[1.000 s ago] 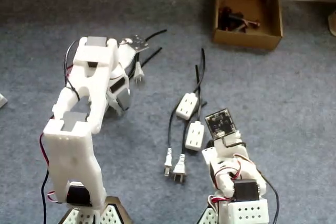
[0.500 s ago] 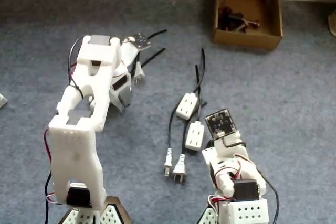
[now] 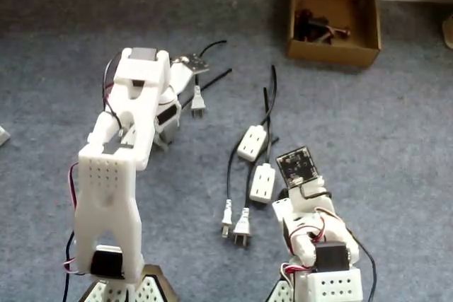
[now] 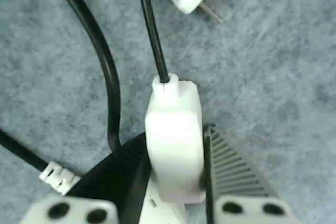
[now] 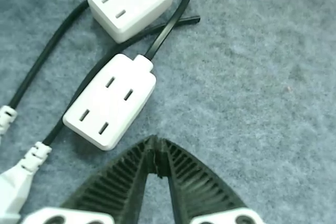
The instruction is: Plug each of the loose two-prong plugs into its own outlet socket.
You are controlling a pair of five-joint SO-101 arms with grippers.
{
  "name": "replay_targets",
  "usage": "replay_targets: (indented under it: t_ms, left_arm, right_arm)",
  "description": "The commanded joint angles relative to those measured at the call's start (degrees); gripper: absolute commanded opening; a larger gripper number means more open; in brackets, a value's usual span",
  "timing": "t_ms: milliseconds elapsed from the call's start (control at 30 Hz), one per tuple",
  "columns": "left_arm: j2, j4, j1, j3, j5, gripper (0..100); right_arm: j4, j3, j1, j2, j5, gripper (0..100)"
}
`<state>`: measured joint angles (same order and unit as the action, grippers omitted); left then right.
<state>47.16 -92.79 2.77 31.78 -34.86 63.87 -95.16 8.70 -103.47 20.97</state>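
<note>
The left gripper (image 4: 177, 135) pinches an outlet block along its length, another well apart, beside the right gripper (image 5: 156, 157), itself pressed together.

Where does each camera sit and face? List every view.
High view: fixed overhead, facing down at carpet; left arm, right arm show.
Left wrist view: on that arm, facing left gripper shut on white outlet block.
Right wrist view: on that arm, facing shut right gripper, outlet block beyond.
Shared: high, right wrist views show that block.
</note>
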Motion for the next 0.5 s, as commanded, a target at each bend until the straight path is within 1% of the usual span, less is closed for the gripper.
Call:
replay_targets:
  t_ms: [0,67,200,333,467]
  left_arm:
    - [-0.2,-3.3,0.6,4.8,2.1,12]
    - [-0.2,-4.7,-0.5,5.8,3.3,11]
    - [-0.3,-7.9,-4.3,6.5,3.5,4]
    - [-0.4,-8.3,-7.3,6.5,3.6,4]
    - [-1.3,-8.3,-8.2,7.3,3.6,0]
  right_arm:
    - [-1.1,0.3,0.7,-0.6,0.8,0.6]
    - [-1.1,0.3,0.7,-0.6,0.8,0.6]
    - [-1.1,0.3,0.7,-0.6,0.8,0.6]
    - [-1.1,0.3,0.6,-0.6,0.8,0.6]
    - [-1.1,0.3,0.6,-0.6,0.8,0.6]
